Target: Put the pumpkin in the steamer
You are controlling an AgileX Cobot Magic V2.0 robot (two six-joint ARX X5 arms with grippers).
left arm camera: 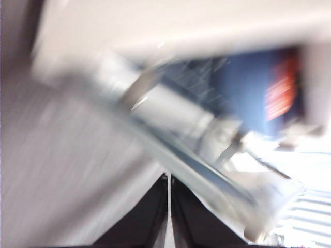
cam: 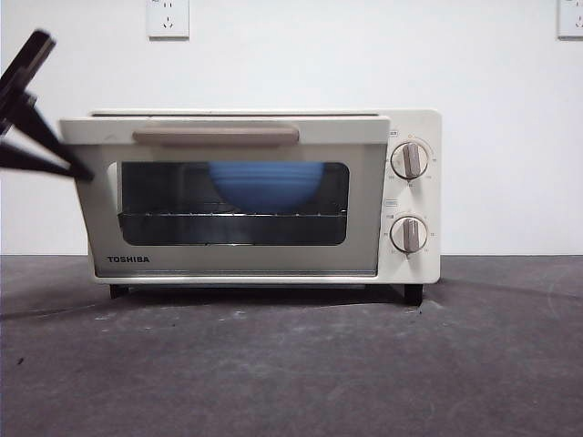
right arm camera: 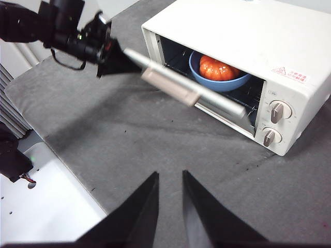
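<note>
The cream-white steamer [cam: 414,123] stands on the dark table with its door [cam: 237,137] tilted part-way open. In the right wrist view the orange pumpkin [right arm camera: 216,68] sits in a blue bowl [right arm camera: 220,84] inside the steamer [right arm camera: 248,36]. In the front view only the bowl [cam: 264,182] shows through the glass. My left gripper [right arm camera: 111,54] is at the left end of the door [right arm camera: 170,88]; its jaws look shut and its own view is blurred [left arm camera: 168,191]. My right gripper [right arm camera: 170,178] is nearly closed and empty, high above the table in front of the steamer.
Grey cloth [right arm camera: 129,134] covers the table; its edge and a white surface [right arm camera: 46,206] lie beyond the left arm. Two knobs [cam: 410,160] sit on the steamer's right side. A white wall with sockets [cam: 168,18] is behind.
</note>
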